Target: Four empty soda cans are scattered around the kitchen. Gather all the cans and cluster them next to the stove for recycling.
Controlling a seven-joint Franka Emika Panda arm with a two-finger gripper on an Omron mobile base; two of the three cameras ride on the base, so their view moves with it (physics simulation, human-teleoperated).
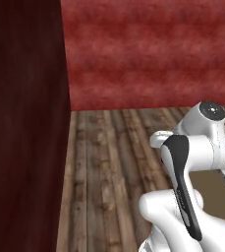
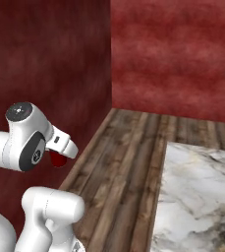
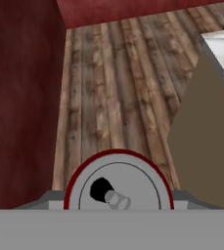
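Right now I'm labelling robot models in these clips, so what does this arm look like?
The arm is glossy white, built of rounded, bulbous links. A dark grey to black band runs along one link, and some joints end in a round dark cap with a small pale mark at its centre. A small red spot sits beside the dark band. No cables show.

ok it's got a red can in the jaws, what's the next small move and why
Probably keep the grip and drive the base on to look for the stove. In the hand view the red can sits between the jaws, silver top facing the camera, while ahead lie only wooden floor, a red wall and a marble counter corner, with nowhere yet to set it down.
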